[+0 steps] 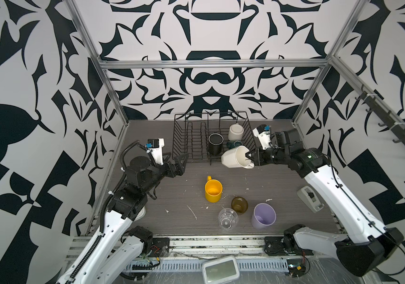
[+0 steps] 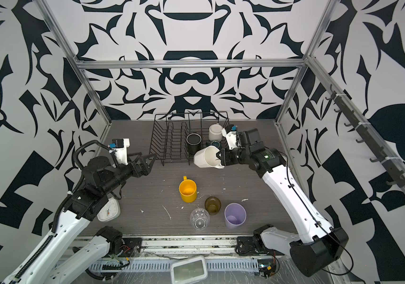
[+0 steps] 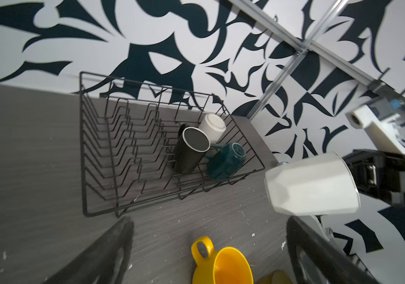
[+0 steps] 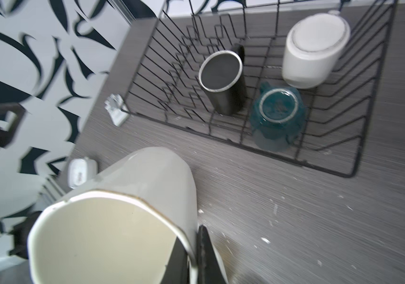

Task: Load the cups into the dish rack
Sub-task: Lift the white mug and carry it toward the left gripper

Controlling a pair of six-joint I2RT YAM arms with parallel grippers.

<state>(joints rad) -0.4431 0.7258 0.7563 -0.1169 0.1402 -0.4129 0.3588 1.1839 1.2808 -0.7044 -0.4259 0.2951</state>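
Gripping the faceted white mug (image 1: 233,157) by its rim in our right end effector (image 1: 248,157), we hold it tipped sideways, base pointing left, just before the near right corner of the dish rack (image 1: 178,142); our left end effector (image 1: 183,163) gapes empty

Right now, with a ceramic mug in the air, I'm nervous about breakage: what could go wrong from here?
1. The right jaws pinch only the rim wall of the faceted white mug, which hangs tilted, so it could swivel or slip out.
2. It hangs by the front corner of the dish rack, so its base may catch the wire.
3. The teal mug and black mug crowd that end, and lowering it could knock them.
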